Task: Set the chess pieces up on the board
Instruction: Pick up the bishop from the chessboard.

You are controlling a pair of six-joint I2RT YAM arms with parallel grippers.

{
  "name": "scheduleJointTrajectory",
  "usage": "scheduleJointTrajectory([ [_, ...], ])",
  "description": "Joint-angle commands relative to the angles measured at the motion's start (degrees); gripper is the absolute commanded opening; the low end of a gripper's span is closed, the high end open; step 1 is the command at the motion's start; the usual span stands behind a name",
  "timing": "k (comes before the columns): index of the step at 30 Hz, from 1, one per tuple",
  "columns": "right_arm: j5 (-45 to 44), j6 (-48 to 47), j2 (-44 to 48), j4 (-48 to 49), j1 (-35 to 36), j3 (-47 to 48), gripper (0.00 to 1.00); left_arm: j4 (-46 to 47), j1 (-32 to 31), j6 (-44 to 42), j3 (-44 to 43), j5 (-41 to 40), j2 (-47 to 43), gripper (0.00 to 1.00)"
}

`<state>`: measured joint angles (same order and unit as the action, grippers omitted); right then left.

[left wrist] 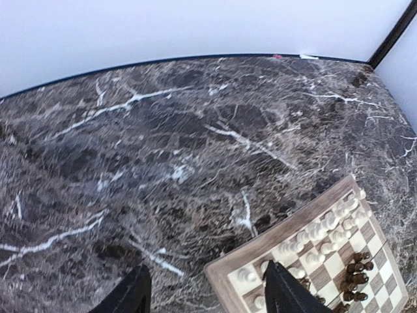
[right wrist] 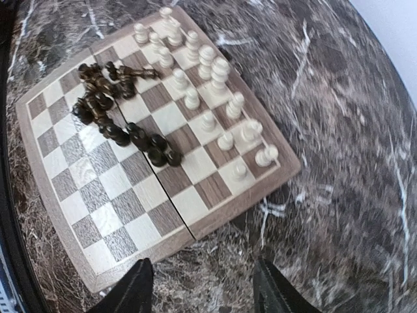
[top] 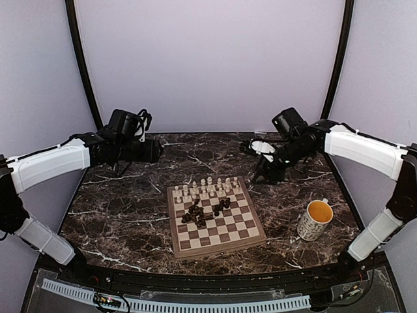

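Note:
The board (top: 221, 229) lies in the middle of the marble table. Pale chess pieces (top: 205, 188) stand along its two far rows. Dark chess pieces (top: 203, 212) lie heaped near the board's middle, some tipped over. My left gripper (top: 156, 151) hangs open above the table, left of and beyond the board. In the left wrist view the left gripper (left wrist: 207, 287) holds nothing, and the board's corner (left wrist: 263, 244) shows beside its right finger. My right gripper (top: 259, 175) is open and empty beyond the board's far right corner. The right wrist view shows the right gripper (right wrist: 201, 287), the board (right wrist: 117, 195), pale pieces (right wrist: 208, 72) and dark pieces (right wrist: 111, 98).
A speckled mug (top: 316, 220) with a yellow inside stands to the right of the board. Pale walls with dark posts close in the table on the far, left and right sides. Both arm bases sit at the near edge.

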<state>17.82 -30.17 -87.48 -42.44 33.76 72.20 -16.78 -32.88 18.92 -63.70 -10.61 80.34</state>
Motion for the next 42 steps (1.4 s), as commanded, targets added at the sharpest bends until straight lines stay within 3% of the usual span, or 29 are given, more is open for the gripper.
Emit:
scheduleJointTrajectory([
  [1,4.2,-5.8,-4.8,-5.1,6.2,6.3,0.48,8.7,1.6,-6.5,-3.1,7.3,3.3,0.61],
  [4,1.4,-8.3,-11.3,-8.4,10.5,12.2,0.39,9.0,5.0,-1.8,-3.2,18.9,3.4,0.59],
  [8,-0.1,-9.8,-16.3,-8.1,13.9,15.6,0.38,9.1,5.3,-1.8,-3.5,23.2,2.0,0.59],
  [12,-1.2,-10.9,-21.3,-9.9,16.3,20.3,0.38,9.3,5.4,-6.5,-1.1,17.0,0.8,0.56],
  [26,-4.2,-12.1,-30.7,-13.9,19.2,29.3,0.42,9.5,8.4,-10.6,2.7,12.3,-6.4,0.56],
  [42,-4.3,-12.2,-31.9,-14.5,19.5,27.3,0.3,9.4,8.5,-10.8,2.8,13.4,-6.4,0.56],
])
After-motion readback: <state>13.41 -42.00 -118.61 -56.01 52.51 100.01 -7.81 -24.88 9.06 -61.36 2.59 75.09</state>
